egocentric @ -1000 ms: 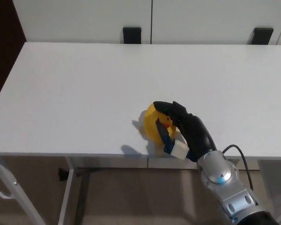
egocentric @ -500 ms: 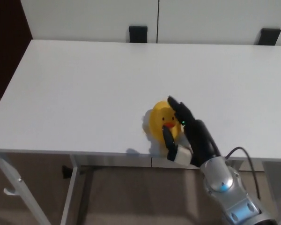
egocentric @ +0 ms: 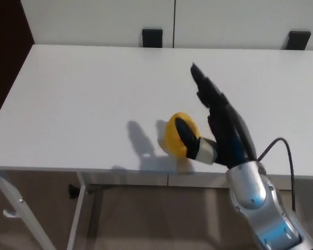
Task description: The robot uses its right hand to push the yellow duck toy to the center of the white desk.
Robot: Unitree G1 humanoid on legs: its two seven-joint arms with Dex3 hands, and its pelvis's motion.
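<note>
The yellow duck toy (egocentric: 173, 134) sits on the white desk (egocentric: 94, 99), near the front edge and a little right of the middle. My right hand (egocentric: 219, 122) comes in from the lower right and is open. Its two long fingers (egocentric: 204, 87) stretch out above the desk, pointing away from me, past the duck's right side. The thumb (egocentric: 187, 132) is in the air above the duck and hides part of it. My left hand does not show.
Two black brackets (egocentric: 152, 37) (egocentric: 297, 39) stand at the desk's far edge, against white panels. A white desk leg (egocentric: 18, 204) and a crossbar show below the front edge, over a brown floor.
My right hand has risen and its fingers have stretched forward over the desk. The duck's orange beak no longer shows. The camera shifted a little.
</note>
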